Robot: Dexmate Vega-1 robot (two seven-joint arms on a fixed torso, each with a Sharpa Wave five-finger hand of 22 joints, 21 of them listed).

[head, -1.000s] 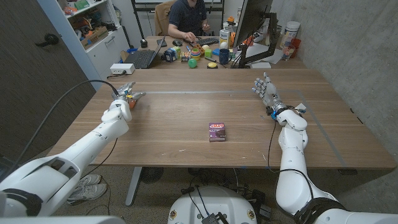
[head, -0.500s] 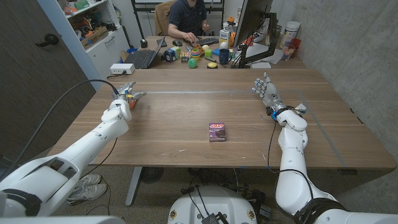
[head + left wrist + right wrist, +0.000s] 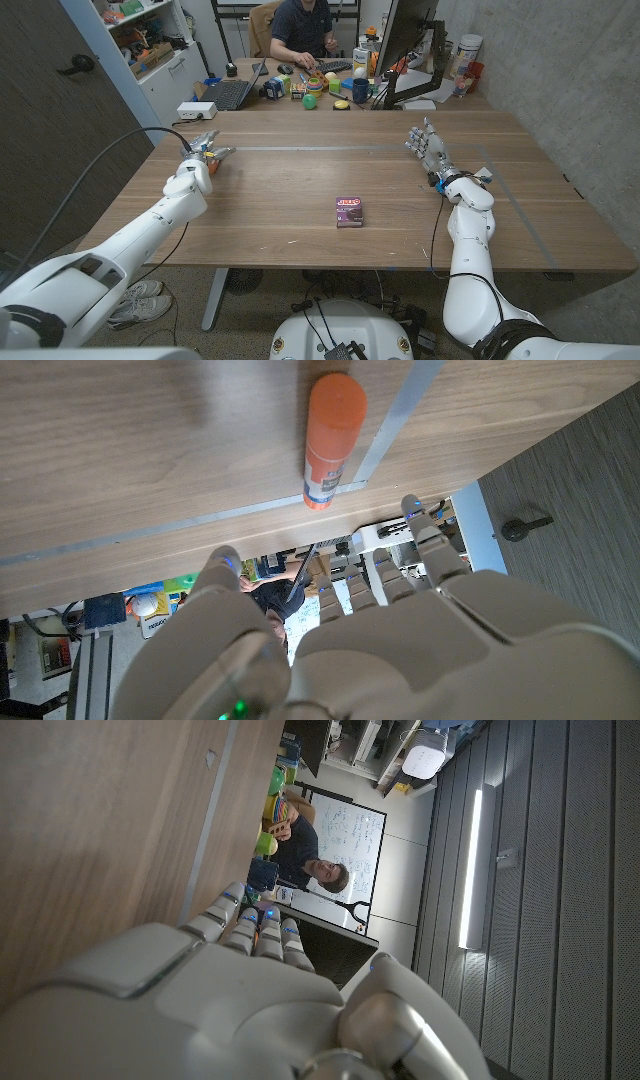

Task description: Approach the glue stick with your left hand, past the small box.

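The glue stick [image 3: 330, 435], orange with a white label end, lies on the wooden table [image 3: 300, 185] across a grey tape line; in the head view it is a small orange spot [image 3: 208, 155] left of centre. My left hand [image 3: 196, 165] hovers just over it, fingers [image 3: 222, 565] spread and holding nothing. The small purple box [image 3: 349, 212] lies near the table's middle, well to the right of that hand. My right hand [image 3: 428, 148] stands at the right side, fingers straight, nothing in it [image 3: 250, 990].
A grey tape line [image 3: 320, 148] runs across the table. Behind it, a desk [image 3: 330, 90] carries a laptop, a monitor and colourful toys, with a person [image 3: 303, 25] seated there. A shelf unit [image 3: 150, 50] stands at the back left.
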